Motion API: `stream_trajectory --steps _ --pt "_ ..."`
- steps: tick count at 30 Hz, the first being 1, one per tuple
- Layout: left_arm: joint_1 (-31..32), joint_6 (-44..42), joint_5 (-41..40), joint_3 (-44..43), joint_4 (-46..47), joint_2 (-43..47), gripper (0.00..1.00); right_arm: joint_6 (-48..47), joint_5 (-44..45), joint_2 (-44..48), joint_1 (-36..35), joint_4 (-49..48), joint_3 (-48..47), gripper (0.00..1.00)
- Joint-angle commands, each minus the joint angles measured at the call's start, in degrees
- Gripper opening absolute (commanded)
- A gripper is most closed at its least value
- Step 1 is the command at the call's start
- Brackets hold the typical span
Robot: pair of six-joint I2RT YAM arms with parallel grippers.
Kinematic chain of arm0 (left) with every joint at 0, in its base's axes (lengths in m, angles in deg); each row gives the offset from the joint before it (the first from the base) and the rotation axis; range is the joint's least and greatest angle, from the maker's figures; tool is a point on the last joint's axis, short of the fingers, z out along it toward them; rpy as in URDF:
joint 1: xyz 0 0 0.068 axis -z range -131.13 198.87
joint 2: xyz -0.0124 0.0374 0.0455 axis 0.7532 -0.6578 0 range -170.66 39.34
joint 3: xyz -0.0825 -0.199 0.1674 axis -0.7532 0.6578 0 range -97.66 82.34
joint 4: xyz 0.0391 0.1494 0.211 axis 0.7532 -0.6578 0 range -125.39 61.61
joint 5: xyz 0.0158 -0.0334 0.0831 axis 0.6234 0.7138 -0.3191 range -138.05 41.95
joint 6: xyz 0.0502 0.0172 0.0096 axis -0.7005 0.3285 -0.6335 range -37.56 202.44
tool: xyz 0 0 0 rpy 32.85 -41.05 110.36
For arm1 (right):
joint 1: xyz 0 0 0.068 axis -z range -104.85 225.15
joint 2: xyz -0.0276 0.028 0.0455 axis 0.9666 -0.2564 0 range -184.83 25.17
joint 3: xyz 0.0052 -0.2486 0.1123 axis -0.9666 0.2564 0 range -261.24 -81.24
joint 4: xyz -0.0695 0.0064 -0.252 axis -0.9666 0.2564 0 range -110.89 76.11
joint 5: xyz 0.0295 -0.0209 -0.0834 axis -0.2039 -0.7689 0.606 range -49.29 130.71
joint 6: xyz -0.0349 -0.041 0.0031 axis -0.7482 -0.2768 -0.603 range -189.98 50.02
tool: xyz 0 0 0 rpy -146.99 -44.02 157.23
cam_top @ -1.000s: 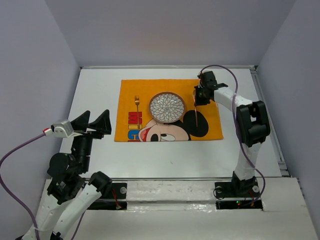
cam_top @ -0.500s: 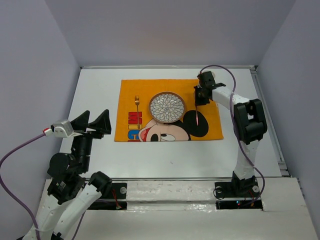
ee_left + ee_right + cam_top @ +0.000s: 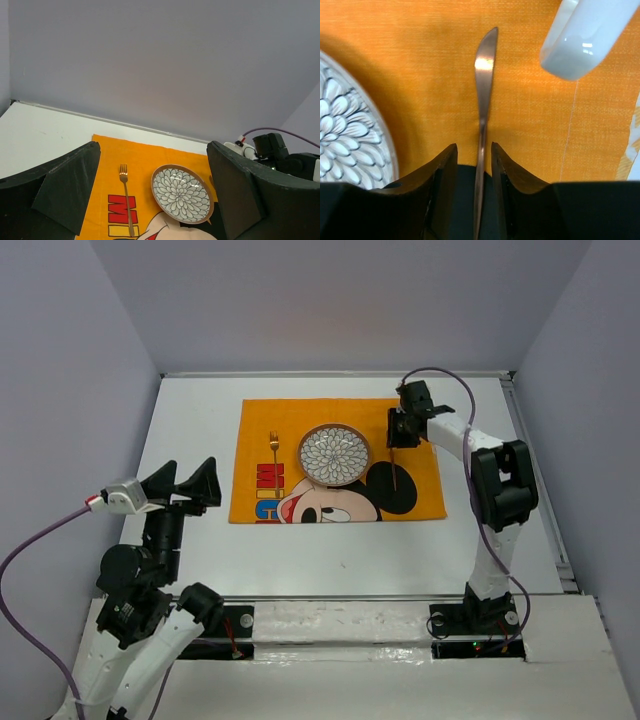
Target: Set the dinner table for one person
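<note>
The white dinner table point(image 3: 190, 420) carries an orange Mickey Mouse mat point(image 3: 255, 420). On the mat lie a flower-patterned plate point(image 3: 334, 455), a gold fork point(image 3: 273, 452) to its left and a copper knife point(image 3: 397, 478) to its right. My right gripper point(image 3: 398, 432) is low over the knife's far end. In the right wrist view the knife point(image 3: 485, 70) runs between the fingers point(image 3: 447, 165) with a narrow gap on each side, so the gripper point(image 3: 474, 146) is slightly open. My left gripper point(image 3: 188, 480) is open, empty and raised at the near left.
The left wrist view shows the plate point(image 3: 182, 194), the fork point(image 3: 126, 200), the mat point(image 3: 110, 150) and the table's far edge against the grey wall. A glossy white rounded part point(image 3: 580, 40) shows beyond the knife tip. The plate rim point(image 3: 345, 135) lies close to the left of the right fingers.
The right gripper has shifted slightly over the knife's far end. The knife now lies straighter on the mat, right of the plate. The left arm has barely moved.
</note>
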Motion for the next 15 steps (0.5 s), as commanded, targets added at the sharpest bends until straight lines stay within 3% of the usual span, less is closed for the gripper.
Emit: stream_trajectory --steps 1,5,7,8,15 --pt "-0.96 -0.53 0.37 0.2 3.0 -1.96 0.99 0.67 -5.29 11.71 -1.34 -3.21 2.19 0.4" --pt "-1.58 -0.7 -0.07 0.29 3.18 -3.02 0.99 1.73 -8.45 21.91 -2.58 -8.39 9.29 0.48" --pt "-1.67 -0.88 -0.94 0.29 3.36 -3.72 0.99 2.95 -10.74 31.23 -2.58 -13.73 13.0 0.69" --pt "-1.84 -0.97 -1.21 0.29 3.53 -3.99 0.99 3.22 -11.1 34.48 -2.58 -15.42 16.76 0.99" --pt "-2.81 -0.53 -0.43 -1.46 3.45 -9.16 0.99 4.19 -6.11 62.08 -2.58 -23.7 29.17 1.0"
